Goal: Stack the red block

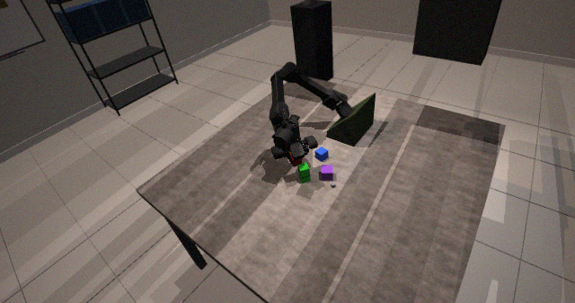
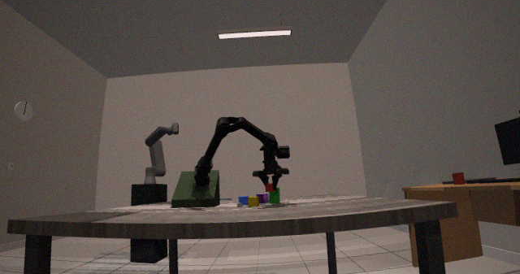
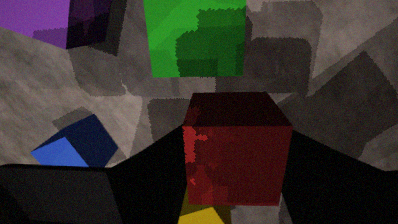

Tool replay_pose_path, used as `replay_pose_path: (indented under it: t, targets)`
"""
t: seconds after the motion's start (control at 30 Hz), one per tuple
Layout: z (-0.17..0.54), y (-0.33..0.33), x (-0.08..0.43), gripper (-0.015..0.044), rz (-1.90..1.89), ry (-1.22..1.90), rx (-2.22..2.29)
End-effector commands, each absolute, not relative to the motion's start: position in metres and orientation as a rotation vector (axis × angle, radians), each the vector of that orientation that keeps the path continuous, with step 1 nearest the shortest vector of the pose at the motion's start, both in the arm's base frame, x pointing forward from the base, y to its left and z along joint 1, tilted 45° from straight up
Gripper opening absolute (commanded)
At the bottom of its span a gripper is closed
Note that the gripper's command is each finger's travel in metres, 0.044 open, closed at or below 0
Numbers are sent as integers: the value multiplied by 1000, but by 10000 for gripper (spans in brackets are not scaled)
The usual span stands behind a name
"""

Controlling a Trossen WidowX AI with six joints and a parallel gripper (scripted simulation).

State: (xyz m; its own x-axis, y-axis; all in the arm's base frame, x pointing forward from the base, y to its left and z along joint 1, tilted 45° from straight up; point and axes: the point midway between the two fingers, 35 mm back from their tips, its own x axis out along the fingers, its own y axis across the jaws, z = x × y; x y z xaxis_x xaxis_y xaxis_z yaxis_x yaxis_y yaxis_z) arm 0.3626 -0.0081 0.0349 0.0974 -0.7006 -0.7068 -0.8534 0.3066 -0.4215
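The gripper [image 2: 270, 183] grasps the red block [image 3: 236, 162], lifted off the table just beside the green tower [image 1: 305, 172], so carrying it over and releasing remain.

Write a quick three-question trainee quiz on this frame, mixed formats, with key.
1. True or false: the gripper is shut on the red block.
2. Which block lies beside the green tower in the top view? A) purple B) orange C) white
3. Fill in: in the exterior view the red block is lifted off the ____.

Key: 1 true; 2 A, the purple block; 3 table.
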Motion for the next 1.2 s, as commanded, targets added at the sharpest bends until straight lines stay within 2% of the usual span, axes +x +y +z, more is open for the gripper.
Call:
replay_pose_path:
  t: [0.0, 0.5, 0.9, 1.17]
  targets:
    - [50, 7, 362, 0, 204, 1636, -1428]
    - [75, 33, 358, 0, 206, 1636, -1427]
    - [42, 70, 370, 0, 207, 1634, -1425]
    - [34, 63, 372, 0, 206, 1634, -1425]
